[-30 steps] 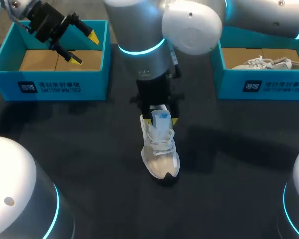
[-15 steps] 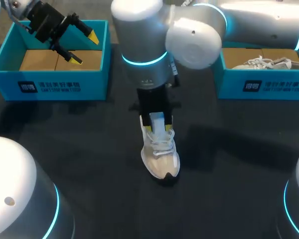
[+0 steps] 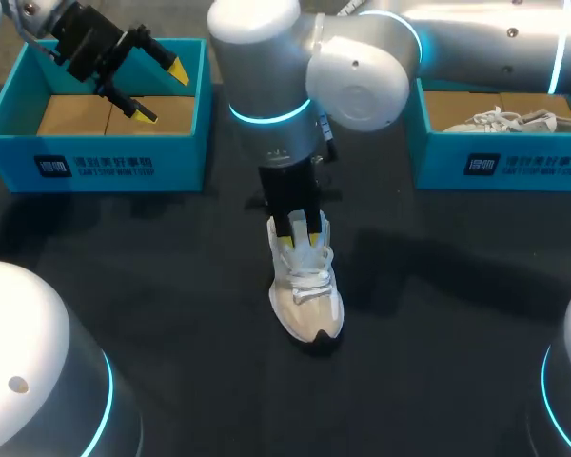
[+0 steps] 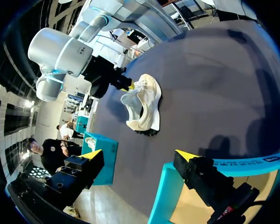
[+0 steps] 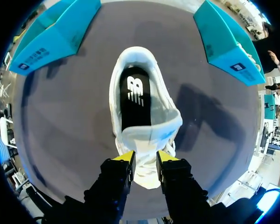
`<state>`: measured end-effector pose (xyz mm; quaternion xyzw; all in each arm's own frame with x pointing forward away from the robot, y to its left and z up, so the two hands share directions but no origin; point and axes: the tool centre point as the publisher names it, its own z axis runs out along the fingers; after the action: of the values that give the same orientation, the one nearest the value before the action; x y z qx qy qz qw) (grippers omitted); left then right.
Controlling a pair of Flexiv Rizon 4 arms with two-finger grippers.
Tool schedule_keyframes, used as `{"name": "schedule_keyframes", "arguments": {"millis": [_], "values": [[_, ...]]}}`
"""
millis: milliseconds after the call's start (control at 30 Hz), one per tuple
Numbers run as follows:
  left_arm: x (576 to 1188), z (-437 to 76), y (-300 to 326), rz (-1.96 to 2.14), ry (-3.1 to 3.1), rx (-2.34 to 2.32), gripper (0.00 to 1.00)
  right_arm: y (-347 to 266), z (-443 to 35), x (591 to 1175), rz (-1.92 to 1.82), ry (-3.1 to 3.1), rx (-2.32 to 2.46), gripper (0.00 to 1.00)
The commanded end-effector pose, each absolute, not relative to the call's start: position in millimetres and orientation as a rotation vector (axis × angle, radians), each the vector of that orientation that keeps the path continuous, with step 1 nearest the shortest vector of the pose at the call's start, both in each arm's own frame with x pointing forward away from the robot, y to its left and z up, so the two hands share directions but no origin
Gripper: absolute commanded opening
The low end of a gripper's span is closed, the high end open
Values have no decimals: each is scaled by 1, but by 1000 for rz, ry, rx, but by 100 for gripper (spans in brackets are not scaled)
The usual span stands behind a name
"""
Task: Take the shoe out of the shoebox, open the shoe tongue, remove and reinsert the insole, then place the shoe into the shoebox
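Right arm (image 3: 266, 76): silver-white shell, cyan ring, maybe cable at wrist. Left gripper (image 3: 163, 92): black, 2 yellow tips.

The head view looks down from above and behind on the table (image 3: 171, 314). The shoe (image 3: 306, 286) lies near its middle, and the two shoeboxes (image 3: 95, 162) stand beyond the shoe on either side. The right wrist view hangs close over the shoe (image 5: 139, 107) and faces straight down into its opening. The left wrist view faces the shoe (image 4: 142, 105) from well apart, seeing it side-on across the table. All three views share the shoe and the dark table around it.
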<state>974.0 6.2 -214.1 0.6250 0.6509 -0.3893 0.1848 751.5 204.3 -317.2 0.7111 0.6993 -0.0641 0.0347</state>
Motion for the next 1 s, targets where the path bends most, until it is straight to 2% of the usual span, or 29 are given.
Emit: {"name": "schedule_keyframes", "arguments": {"millis": [33, 333, 633, 867, 1000], "values": [[975, -214, 6, -1097, 1836, 1765, 100, 202, -326, 758, -207, 2156, 2193, 30], [975, -214, 6, -1097, 1836, 1765, 100, 205, -336, 765, -233, 2189, 2169, 32], [975, -214, 6, -1097, 1836, 1765, 100, 190, -317, 760, -197, 2154, 2159, 31], [975, -214, 6, -1097, 1836, 1765, 100, 185, -332, 762, -137, 2242, 2154, 22], [975, -214, 6, -1097, 1836, 1765, 100, 190, -340, 767, -141, 2271, 2142, 24]]}}
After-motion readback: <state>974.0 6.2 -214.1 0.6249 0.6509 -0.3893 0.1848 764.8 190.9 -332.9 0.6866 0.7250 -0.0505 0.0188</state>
